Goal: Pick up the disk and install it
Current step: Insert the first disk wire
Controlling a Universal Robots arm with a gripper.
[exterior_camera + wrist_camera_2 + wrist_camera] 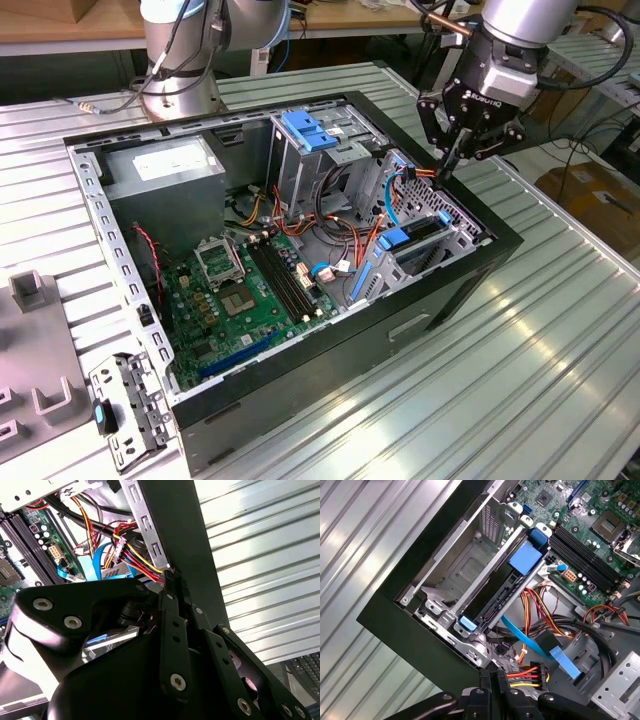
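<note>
The gripper (452,165) is held over the open computer case (440,290), at the middle of the edge on the exterior view's right. Its fingers (492,680) are most likely closed on something, tips right by a bunch of red, yellow & orange wires (532,672). The disk (502,597) is already set in the metal drive bay (455,575), standing on its edge, w/ blue side rails seen. The green board (245,300) is seen nearby inside the case.
</note>
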